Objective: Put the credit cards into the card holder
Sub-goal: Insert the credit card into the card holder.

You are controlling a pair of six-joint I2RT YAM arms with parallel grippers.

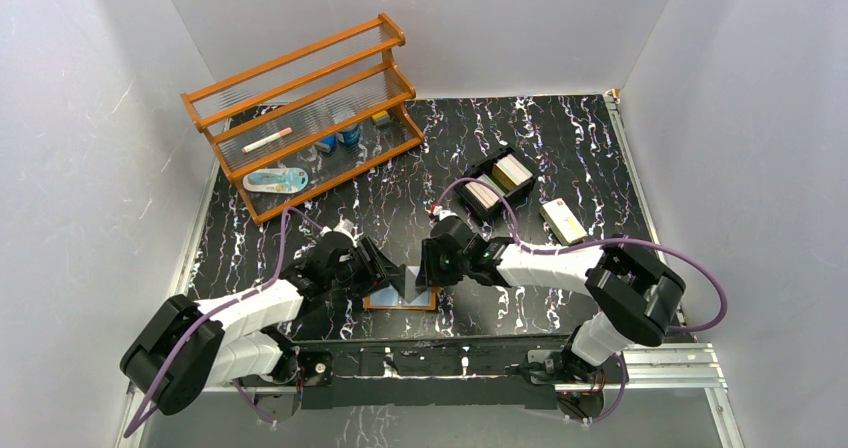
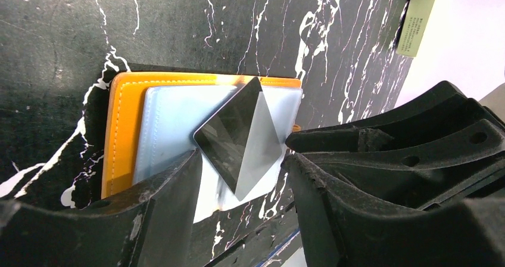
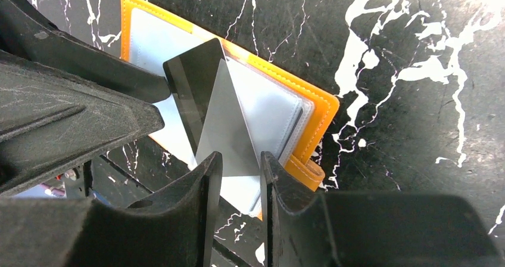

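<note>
The card holder [image 1: 400, 305] lies open on the black marbled table near the front edge, orange leather with clear sleeves facing up. It also shows in the left wrist view [image 2: 122, 130] and the right wrist view [image 3: 321, 106]. One credit card [image 1: 413, 283], half dark and half grey, lies askew on the sleeves [image 2: 238, 136] [image 3: 208, 100]. My left gripper [image 1: 385, 268] [image 2: 241, 160] is part open, with a finger on each side of the card. My right gripper [image 1: 427, 268] [image 3: 240, 160] stands over the card's near end, its jaws a narrow gap apart.
A black two-compartment tray [image 1: 497, 183] with stacks of cards stands at the back right. A cream oblong box [image 1: 563, 220] [image 2: 417, 16] lies to its right. A wooden rack [image 1: 305, 108] with small items stands at the back left.
</note>
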